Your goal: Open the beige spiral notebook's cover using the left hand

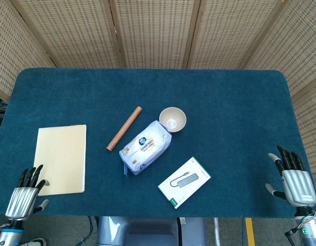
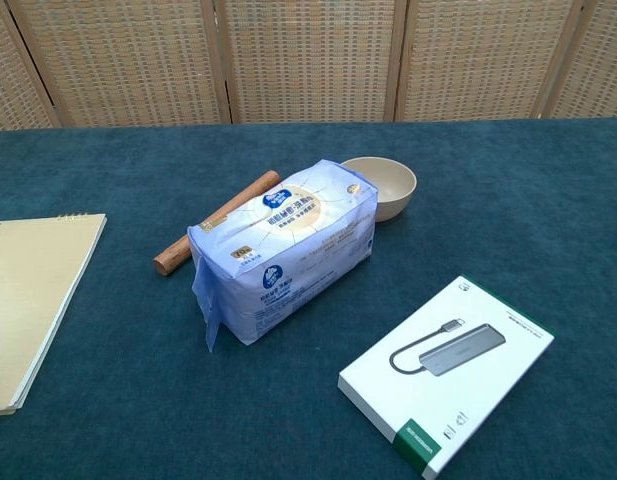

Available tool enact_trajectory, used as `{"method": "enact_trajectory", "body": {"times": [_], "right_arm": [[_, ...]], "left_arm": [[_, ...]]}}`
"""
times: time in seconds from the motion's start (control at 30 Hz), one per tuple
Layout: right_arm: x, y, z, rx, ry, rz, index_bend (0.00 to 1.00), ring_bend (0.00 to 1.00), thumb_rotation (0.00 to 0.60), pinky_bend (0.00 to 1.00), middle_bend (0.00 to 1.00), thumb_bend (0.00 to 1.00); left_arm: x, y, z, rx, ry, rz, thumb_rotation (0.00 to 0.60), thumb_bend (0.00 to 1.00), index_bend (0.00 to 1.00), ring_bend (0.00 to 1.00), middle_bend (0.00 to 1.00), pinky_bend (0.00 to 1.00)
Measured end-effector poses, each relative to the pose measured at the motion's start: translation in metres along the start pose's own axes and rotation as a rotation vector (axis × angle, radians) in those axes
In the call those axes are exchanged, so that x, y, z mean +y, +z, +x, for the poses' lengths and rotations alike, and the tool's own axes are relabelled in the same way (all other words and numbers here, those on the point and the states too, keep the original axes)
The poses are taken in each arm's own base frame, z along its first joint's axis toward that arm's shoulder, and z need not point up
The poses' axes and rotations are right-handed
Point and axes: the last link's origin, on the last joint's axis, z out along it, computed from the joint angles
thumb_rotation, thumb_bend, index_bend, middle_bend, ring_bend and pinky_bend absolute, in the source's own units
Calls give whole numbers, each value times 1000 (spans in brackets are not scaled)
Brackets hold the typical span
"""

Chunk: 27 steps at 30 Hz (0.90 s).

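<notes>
My left hand [image 1: 23, 195] hangs at the table's near left edge, fingers spread, holding nothing, fingertips overlapping the near corner of the closed beige notebook [image 1: 62, 159]; my right hand [image 1: 293, 179] waits spread at the near right edge; farther in lie the white box [image 1: 184, 182], tissue pack [image 1: 145, 146], wooden stick [image 1: 124, 128] and bowl [image 1: 172, 119].

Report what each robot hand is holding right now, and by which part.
Nothing is held. The left robot hand sits open at the notebook's near corner, fingers apart; the right robot hand is open and apart from everything.
</notes>
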Motion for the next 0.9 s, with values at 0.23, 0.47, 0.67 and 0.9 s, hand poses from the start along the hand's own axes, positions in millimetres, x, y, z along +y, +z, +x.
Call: {"method": "enact_trajectory", "body": {"times": [0.23, 0.47, 0.67, 0.9], "right_arm": [[0, 0, 0, 0, 3, 2, 149, 0, 600, 25, 0, 234], [0, 0, 0, 1, 4, 4, 148, 0, 600, 25, 0, 234], [0, -1, 1, 2, 7, 4, 149, 0, 600, 25, 0, 234], [-1, -1, 1, 2, 9, 9, 149, 0, 600, 25, 0, 234]], "left_arm": [[-1, 4, -5, 18, 1, 5, 600, 225, 403, 0, 0, 0], [-1, 9, -13, 13, 16, 1, 600, 226, 403, 0, 0, 0], [3, 14, -21, 0, 21, -8, 600, 234, 405, 0, 0, 0], [5, 18, -24, -1, 23, -12, 600, 237, 416, 0, 0, 0]]}}
